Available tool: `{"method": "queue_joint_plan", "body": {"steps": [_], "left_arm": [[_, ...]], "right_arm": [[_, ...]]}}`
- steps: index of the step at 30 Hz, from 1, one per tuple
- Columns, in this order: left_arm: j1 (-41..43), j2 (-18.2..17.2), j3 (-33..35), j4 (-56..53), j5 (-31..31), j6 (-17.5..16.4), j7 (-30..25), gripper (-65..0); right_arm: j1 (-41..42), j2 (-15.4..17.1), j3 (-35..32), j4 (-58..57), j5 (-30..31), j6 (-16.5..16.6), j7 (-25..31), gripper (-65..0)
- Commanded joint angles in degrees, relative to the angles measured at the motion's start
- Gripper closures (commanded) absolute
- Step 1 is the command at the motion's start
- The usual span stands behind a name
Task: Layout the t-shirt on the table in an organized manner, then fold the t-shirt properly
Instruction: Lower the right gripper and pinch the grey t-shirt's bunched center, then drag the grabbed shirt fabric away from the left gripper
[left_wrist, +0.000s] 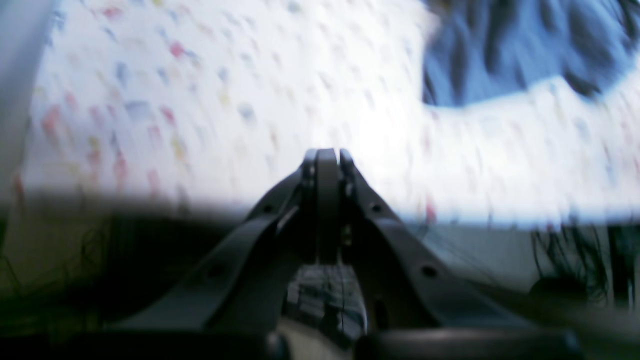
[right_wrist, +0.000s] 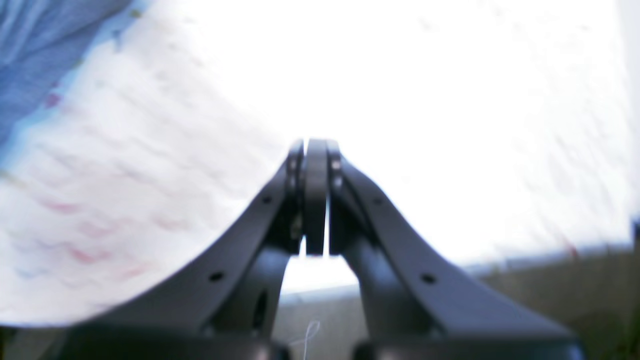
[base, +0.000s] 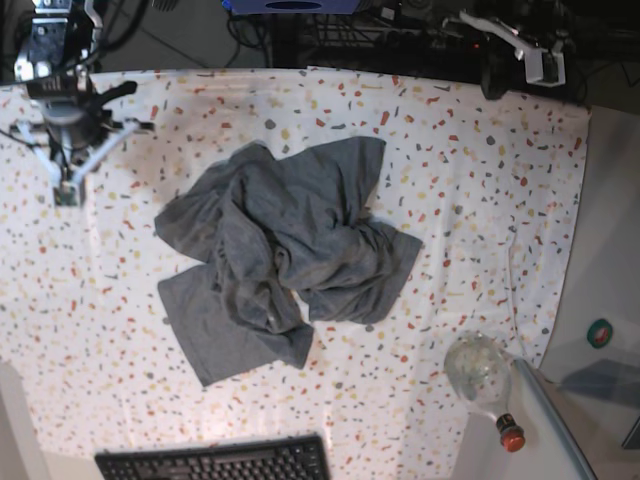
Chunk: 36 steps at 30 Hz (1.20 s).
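The heather dark-grey soft cotton t-shirt (base: 280, 262) lies crumpled in a heap near the middle of the white table (base: 480, 180) with its red, yellow and grey flecks, and nothing of it is spread out yet. Judging by the deep folds and overlapping layers, it is light, limp and not slippery. It will drape and drag rather than hold any shape, so one pinch will lift several layers unless an outer edge is chosen. The flat flap on the side of the heap toward the black keyboard (base: 215, 460), or the loose corner on the side away from it, looks like the sanest place to take hold. The neck and sleeves cannot be picked out in this bundle.

The right gripper (right_wrist: 316, 150) has its jaws pressed together on nothing. It hangs over bare table, well apart from the t-shirt, which shows only at the corner of its view. The left gripper (left_wrist: 327, 157) is likewise closed and empty above bare table, with the t-shirt off to one side.
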<state>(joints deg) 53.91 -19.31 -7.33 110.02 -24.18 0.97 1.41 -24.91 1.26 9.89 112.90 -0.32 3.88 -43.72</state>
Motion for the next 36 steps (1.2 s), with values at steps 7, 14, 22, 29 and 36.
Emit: {"method": "queue_joint_plan", "body": {"steps": [7, 14, 22, 29, 36], "left_arm": [[-17.65, 5.20, -14.51, 1.24, -0.21, -0.31, 27.12, 0.0], [-28.02, 11.18, -29.81, 1.24, -0.21, -4.62, 43.29, -2.5], [-27.84, 11.44, -28.84, 0.97, -0.21, -7.43, 43.12, -26.0], [-27.84, 11.53, -28.67, -1.05, -0.21, -7.43, 43.12, -26.0], [-28.11, 11.53, -28.67, -3.60, 0.14, -7.43, 43.03, -25.8]], "right_arm": [[16.60, -0.33, -16.79, -1.12, 0.10, -0.32, -5.64, -12.2], [21.79, -0.77, -28.66, -7.89, 0.01, -9.90, -5.29, -48.5], [24.86, -0.86, -35.34, -22.31, 0.10, -18.34, 4.30, -45.5], [26.62, -1.21, -35.16, -28.37, 0.36, -19.92, 7.72, -44.7], [26.09, -0.77, -34.73, -23.63, 0.36, -19.66, 7.46, 0.0]]}}
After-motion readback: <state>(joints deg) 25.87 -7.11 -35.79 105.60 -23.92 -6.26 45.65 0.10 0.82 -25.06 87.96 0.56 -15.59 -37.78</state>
